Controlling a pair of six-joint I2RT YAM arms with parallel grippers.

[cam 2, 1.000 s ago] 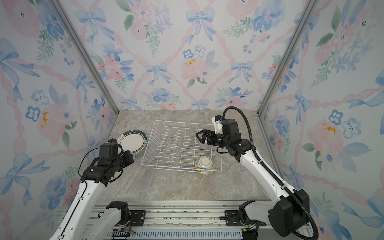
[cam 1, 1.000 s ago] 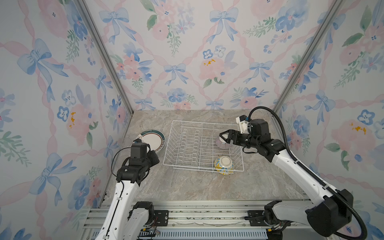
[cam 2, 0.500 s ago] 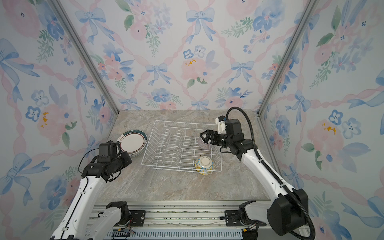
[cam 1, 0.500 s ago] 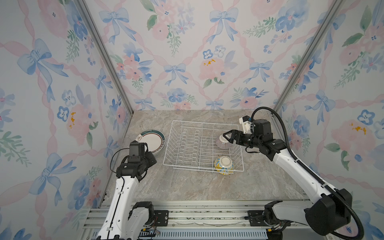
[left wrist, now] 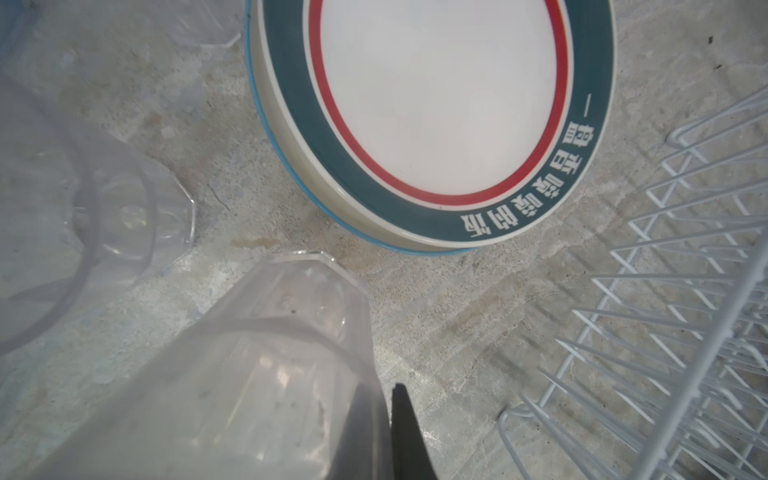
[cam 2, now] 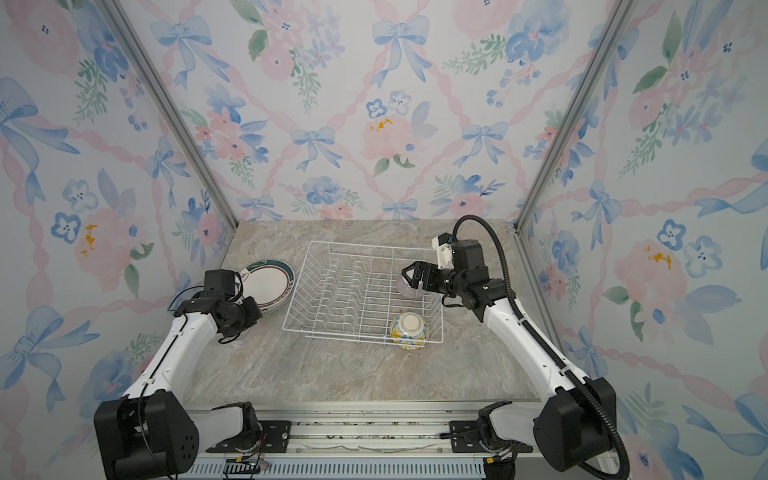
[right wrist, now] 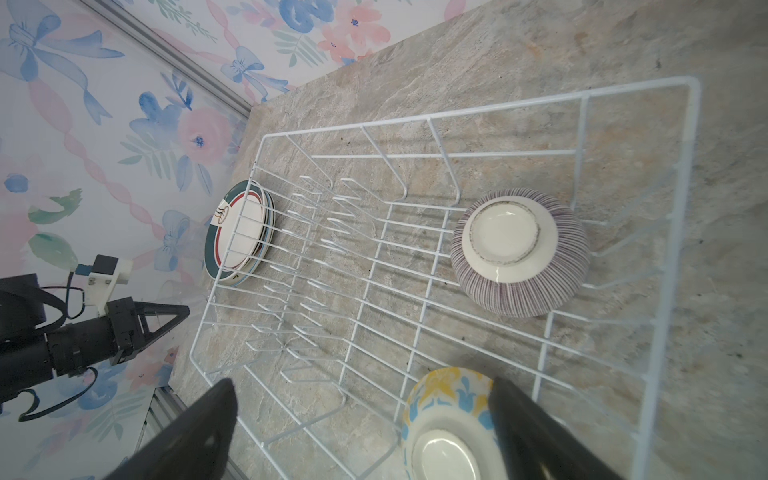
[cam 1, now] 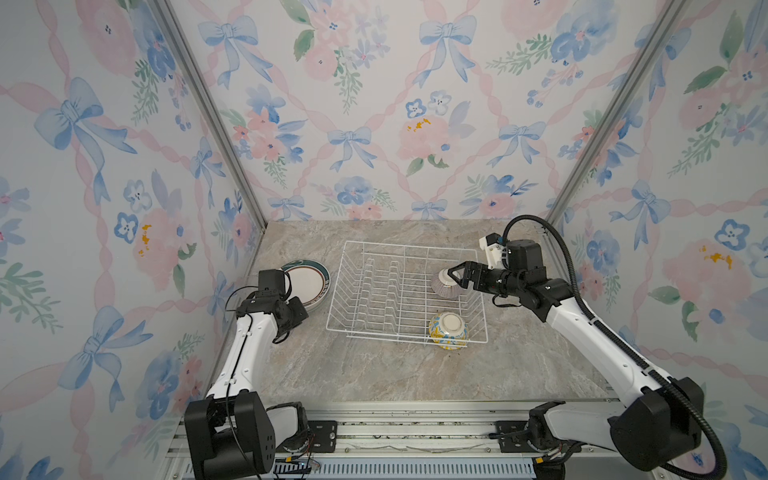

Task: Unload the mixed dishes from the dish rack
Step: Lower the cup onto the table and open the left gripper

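On the grey stone worktop (cam 1: 395, 374), at its middle, sits the white wire rack (cam 1: 382, 291), its rows of upright dividers bare. Only two dishes are in it, both upside down on the right side: a purple-striped bowl (cam 1: 442, 286) toward the far right and a yellow-blue bowl (cam 1: 448, 330) in the near right corner. The right claw (cam 1: 455, 276) hangs over that right side with its jaws spread wide and nothing between them. In both top views its tip overlaps the right edge of the purple-striped bowl. From the right wrist the same bowl (right wrist: 519, 253) lies ahead of the dark fingers (right wrist: 199, 432), apart from them, with the yellow-blue bowl (right wrist: 449, 424) lower between them. Left of the rack, just beside its left rim, a stack of plates (cam 1: 309, 282) rests flat on the worktop. The top plate has a teal rim, a red ring and white lettering, and a blue edge shows under it in the left wrist view. The left claw (right wrist: 174, 312) is near the stack's near side, well left of the rack, and is pinched narrow. Its wrist view shows one dark finger (left wrist: 401, 428) pressed against the wall of a clear glass cup (left wrist: 270, 374), which the claw holds with the base pointing away. A second glass cup (left wrist: 129, 216) stands on the worktop just beside it, apart from the plates.
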